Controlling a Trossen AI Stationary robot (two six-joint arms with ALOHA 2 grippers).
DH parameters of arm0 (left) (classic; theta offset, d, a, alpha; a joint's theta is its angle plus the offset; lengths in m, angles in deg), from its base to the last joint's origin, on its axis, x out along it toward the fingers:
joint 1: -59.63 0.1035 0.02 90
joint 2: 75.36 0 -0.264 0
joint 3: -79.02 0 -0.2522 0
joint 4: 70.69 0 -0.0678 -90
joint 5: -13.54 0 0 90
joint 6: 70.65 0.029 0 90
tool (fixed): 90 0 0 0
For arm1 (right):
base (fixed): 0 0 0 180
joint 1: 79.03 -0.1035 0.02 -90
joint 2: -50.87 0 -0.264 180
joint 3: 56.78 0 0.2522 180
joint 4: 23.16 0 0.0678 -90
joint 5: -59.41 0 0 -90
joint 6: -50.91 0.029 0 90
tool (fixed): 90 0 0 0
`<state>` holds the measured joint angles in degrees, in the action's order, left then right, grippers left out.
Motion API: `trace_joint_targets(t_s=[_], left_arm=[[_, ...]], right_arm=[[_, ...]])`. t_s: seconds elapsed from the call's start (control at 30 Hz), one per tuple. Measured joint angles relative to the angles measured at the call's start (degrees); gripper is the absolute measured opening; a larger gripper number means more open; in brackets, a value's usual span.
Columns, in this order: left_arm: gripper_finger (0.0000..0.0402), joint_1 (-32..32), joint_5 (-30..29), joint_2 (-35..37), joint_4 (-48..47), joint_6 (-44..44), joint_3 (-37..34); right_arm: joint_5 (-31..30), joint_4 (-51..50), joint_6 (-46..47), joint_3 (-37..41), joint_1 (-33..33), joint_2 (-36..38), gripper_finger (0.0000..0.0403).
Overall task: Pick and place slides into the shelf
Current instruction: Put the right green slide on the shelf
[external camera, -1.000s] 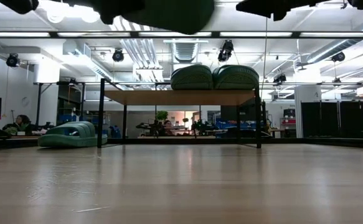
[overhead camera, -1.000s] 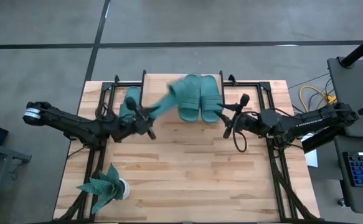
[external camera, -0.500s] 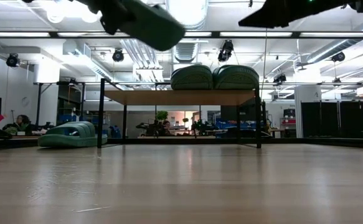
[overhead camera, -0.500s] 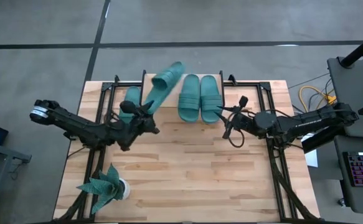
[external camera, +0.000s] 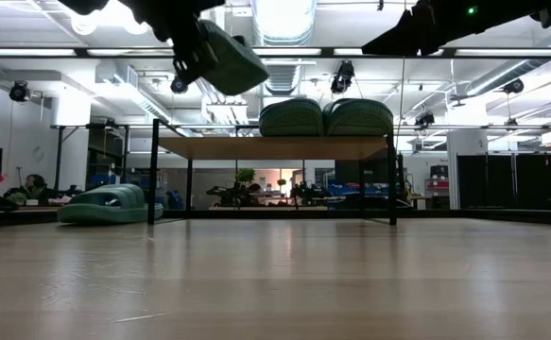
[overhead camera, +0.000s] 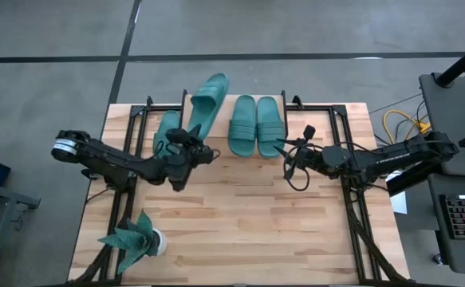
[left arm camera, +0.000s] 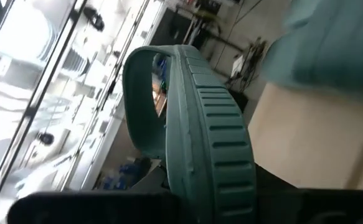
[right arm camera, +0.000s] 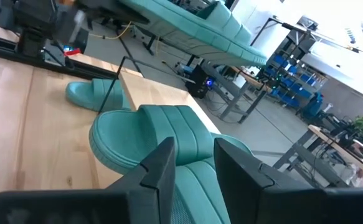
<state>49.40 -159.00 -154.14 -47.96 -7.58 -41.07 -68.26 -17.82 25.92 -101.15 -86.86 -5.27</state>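
My left gripper (overhead camera: 191, 151) is shut on one teal slide (overhead camera: 206, 108), held in the air over the left end of the shelf (overhead camera: 223, 134). The slide also shows in the low view (external camera: 230, 57) and the left wrist view (left arm camera: 209, 137). Two slides (overhead camera: 242, 124) (overhead camera: 269, 126) lie side by side, soles down, on the shelf's plank top (external camera: 275, 147). Another slide (overhead camera: 167, 131) lies on the table left of the shelf. My right gripper (overhead camera: 291, 155) hovers by the shelf's right end, open and empty (right arm camera: 193, 167). My left gripper pinches one end of the slide's sole (left arm camera: 203, 198) between its two fingers, coming level from the table's near-left side, along the slide's length. The slide is lifted clear and tilted, its strap (left arm camera: 139, 99) facing up. Its free end points toward the far edge.
A teal leafy plant in a white pot (overhead camera: 135, 239) stands at the near left corner. Black frame rails (overhead camera: 136, 119) run along both table sides. The wide wooden tabletop (overhead camera: 240, 215) stretches in front of the shelf.
My left gripper has reached a little toward the far edge and rolled. The slide has swung from slanting right over the two slides on the shelf to pointing at the far edge, tilted with its strap up. My right gripper has sunk slightly.
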Motion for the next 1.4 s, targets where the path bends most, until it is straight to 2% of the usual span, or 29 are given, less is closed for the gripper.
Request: trace_joint_targets(t_s=[0.23,0.37,0.63,0.83,1.2,1.4], left_arm=[[0.0038,6.58,-1.12,1.09,0.07,-3.07,-0.64],[0.0038,8.28,-1.64,-1.11,0.00,-4.21,-1.08],[0.0038,9.16,-1.42,-7.77,-0.32,-3.98,-0.70],[0.0038,9.41,-1.85,-7.96,-2.56,-4.44,-1.47],[0.0038,9.13,-3.45,-7.91,-16.98,-9.16,-1.51],[0.0038,7.91,-4.14,-8.22,-18.72,-11.46,-1.55]], right_arm=[[0.02,-0.05,-0.06,0.00,-0.02,-0.07,0.0093],[0.04,-0.05,-0.08,0.00,-0.02,-0.07,0.0089],[0.04,-0.03,-0.06,0.00,-0.02,-0.07,0.0091],[0.04,-0.50,-0.06,0.00,-0.02,-0.07,0.0084],[0.04,-0.71,-0.06,0.22,-0.02,-0.07,0.0082],[0.04,-0.71,-0.06,0.33,-0.02,-0.07,0.0075]])
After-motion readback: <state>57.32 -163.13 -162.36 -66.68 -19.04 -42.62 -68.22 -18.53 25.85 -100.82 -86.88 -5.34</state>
